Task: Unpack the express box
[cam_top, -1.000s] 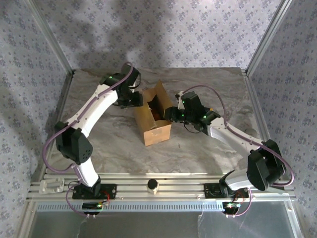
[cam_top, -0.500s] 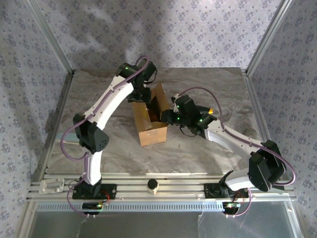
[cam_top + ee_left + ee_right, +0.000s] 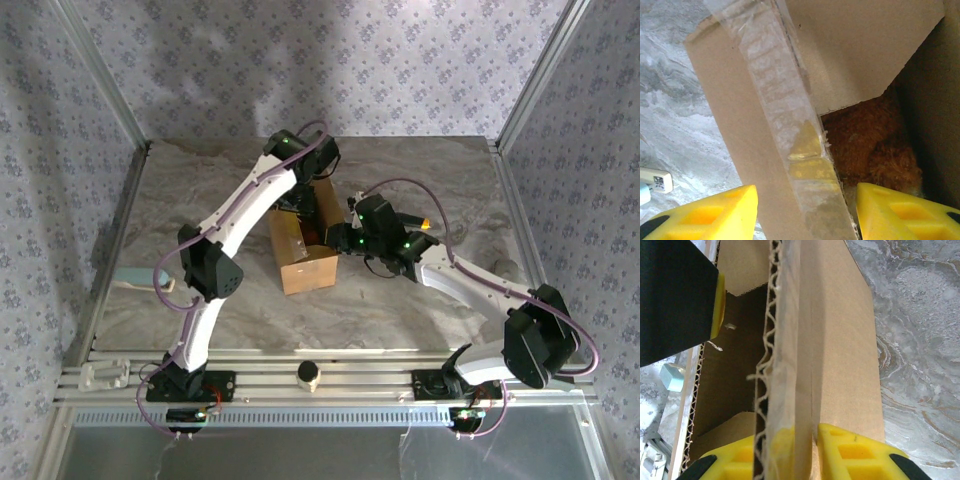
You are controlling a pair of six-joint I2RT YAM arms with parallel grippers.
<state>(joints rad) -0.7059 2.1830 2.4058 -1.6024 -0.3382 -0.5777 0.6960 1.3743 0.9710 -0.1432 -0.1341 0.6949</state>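
rectangular brown corrugated express box (image 3: 308, 265) sits open at mid-table on the grey veined marble-look table (image 3: 430, 180). the right gripper (image 3: 800, 455) pinches the box's ridged 3 o'clock flap between yellow fingers. the left gripper (image 3: 807, 210), at the box's 12 o'clock, is spread wide astride a glossy taped flap edge. a fuzzy brown plush (image 3: 875, 150) lies inside.

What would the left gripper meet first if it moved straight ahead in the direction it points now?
Most likely the express box: its taped flap edge stands between the open fingers of the left gripper. The brown furry thing inside lies deeper, though depth is unclear.
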